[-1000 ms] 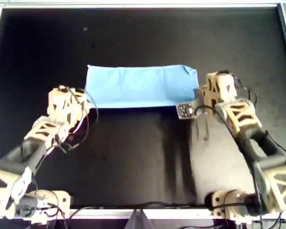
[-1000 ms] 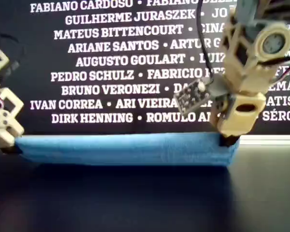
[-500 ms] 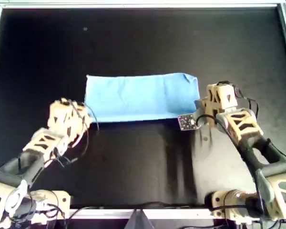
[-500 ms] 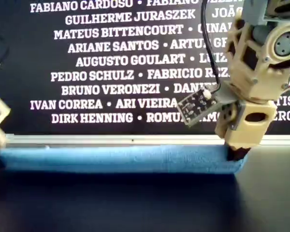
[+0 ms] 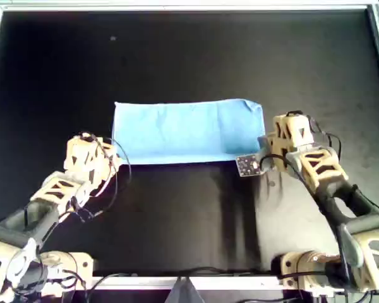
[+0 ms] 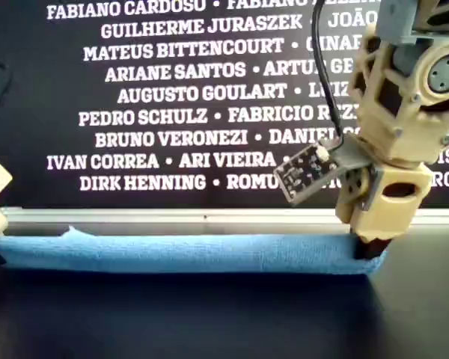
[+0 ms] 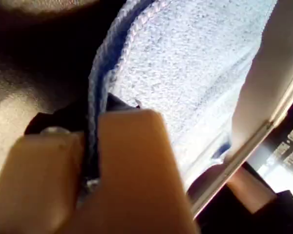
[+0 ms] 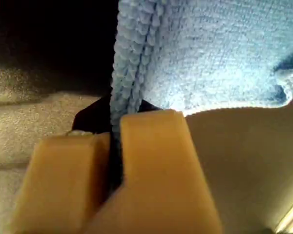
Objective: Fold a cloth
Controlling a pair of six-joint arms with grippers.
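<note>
Both hands clamped on the cloth (image 5: 186, 130), my first hand (image 7: 90, 161), my second hand (image 8: 115, 161), folded edge pinched between fingers

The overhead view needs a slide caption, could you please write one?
Two arms pinch opposite ends of the folded light-blue cloth on the black table.

Our first gripper (image 7: 90, 161) has its tan jaws closed on the stitched edge of the light-blue cloth (image 7: 195, 73), which runs up between them. The cloth spreads away over the dark worktop (image 7: 34, 73).
</note>
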